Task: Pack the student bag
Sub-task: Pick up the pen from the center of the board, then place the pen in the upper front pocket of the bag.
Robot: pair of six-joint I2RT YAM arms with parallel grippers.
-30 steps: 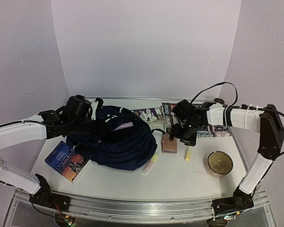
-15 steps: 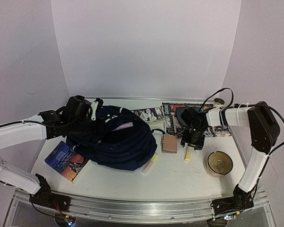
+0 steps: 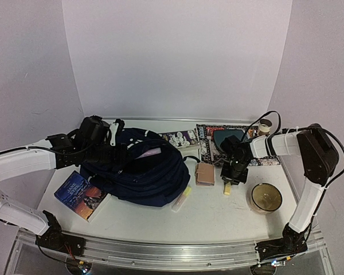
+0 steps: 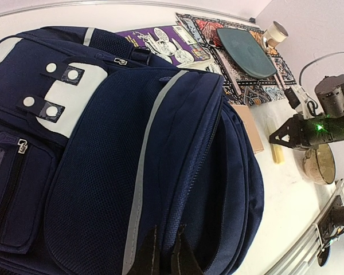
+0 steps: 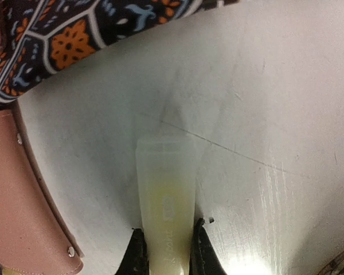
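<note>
The right gripper (image 5: 167,235) is down on the white table (image 3: 218,215), its jaws clamped on both sides of a pale yellow translucent plastic stick (image 5: 163,183) that lies flat. Just left of it is a tan leather wallet with a snap flap (image 3: 204,173). Just beyond is the near edge of a black mat with an orange-and-blue pattern (image 5: 74,34), and a dark teal plate (image 3: 226,137) sits on it. To the near right stands a round brass-coloured bowl (image 3: 266,197).

The dark navy fabric student bag (image 3: 143,172) with white trim lies on its side, left of centre. The left gripper (image 4: 165,252) has its jaws together at the edge of the bag's top panel, apparently pinching a fold of fabric. A second pale yellow stick (image 3: 182,199) rests against the bag's near right side. A paperback book with a dark cover (image 3: 80,195) lies near left of the bag, and a purple comic booklet (image 3: 180,138) lies beyond it.

Packing looks barely begun. Something pink shows at the bag's mouth. The gripped stick has not been lifted, and the wallet, plate, book, booklet and second stick all wait outside.
</note>
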